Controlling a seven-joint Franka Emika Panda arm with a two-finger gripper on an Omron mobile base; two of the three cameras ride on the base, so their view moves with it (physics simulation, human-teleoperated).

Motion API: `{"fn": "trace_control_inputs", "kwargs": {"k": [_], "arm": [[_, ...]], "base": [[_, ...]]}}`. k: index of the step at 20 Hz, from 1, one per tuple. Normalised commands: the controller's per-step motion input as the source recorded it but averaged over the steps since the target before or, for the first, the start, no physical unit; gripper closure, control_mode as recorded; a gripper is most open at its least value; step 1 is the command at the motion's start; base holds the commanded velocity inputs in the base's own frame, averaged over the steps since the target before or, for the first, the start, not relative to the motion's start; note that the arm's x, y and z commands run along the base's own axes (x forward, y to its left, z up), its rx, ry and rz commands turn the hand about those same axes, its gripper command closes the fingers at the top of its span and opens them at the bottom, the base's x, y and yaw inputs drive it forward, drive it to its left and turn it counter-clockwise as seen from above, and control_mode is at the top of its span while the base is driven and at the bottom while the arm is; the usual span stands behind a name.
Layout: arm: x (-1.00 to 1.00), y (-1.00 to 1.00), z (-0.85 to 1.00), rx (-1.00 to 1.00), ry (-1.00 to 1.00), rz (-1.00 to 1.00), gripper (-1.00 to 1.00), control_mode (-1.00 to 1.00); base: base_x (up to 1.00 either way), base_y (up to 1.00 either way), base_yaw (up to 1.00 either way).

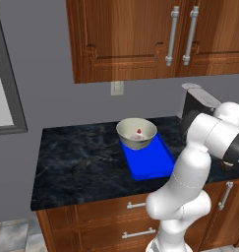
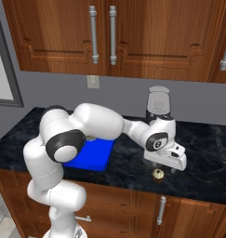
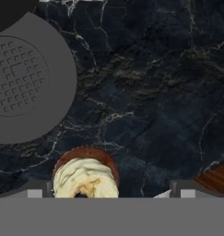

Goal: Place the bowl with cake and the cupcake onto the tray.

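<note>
1. Brown and pale-topped, the cupcake (image 3: pixel 85 175) is seen almost directly beneath the end effector (image 2: pixel 166 163), which hangs just above the dark marbled surface (image 2: pixel 202 158); in the right base view the cupcake (image 2: pixel 158 174) sits a little below and toward the surface's front edge from the hand.

2. The end effector is shown spread to its full width, with nothing held between the fingers.

3. In the hand view the cupcake is caught off-centre: it lies close by one fingertip rather than midway between the two, so a small sideways correction toward it is judged necessary before any descent.

4. No long axis is offered by the cupcake, which is round; the approach is therefore judged to turn on centring alone, not on wrist rotation.

5. Well apart from the end effector, on the far side of the arm's elbow, the blue tray (image 1: pixel 155 167) is seen lying on the same surface, with the cream bowl (image 1: pixel 136 132) resting on its rear end and the white-pink cake (image 1: pixel 138 133) inside it.

6. That half of the task is judged done; the cupcake is not yet lifted.

7. A round grey base of a coffee machine (image 3: pixel 26 78) is seen just beside the cupcake, near enough that a wide finger could be caught on it during the correction.
</note>
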Motion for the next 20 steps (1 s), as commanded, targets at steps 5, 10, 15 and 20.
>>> {"fn": "trace_control_inputs", "kwargs": {"k": [5,10,15,20], "arm": [[-0.06,0.09,0.05,0.01,0.0,0.0,-1.0,-1.0],[-0.18,0.17,0.01,0.01,0.0,0.0,-1.0,-1.0],[-0.14,0.27,0.0,0.0,0.0,0.0,-1.0,-1.0],[-0.06,0.18,-0.02,0.0,0.0,0.0,-1.0,-1.0]], "base": [[0.0,0.0,0.0],[0.0,0.0,0.0],[0.0,0.0,0.0],[0.0,0.0,0.0]]}}
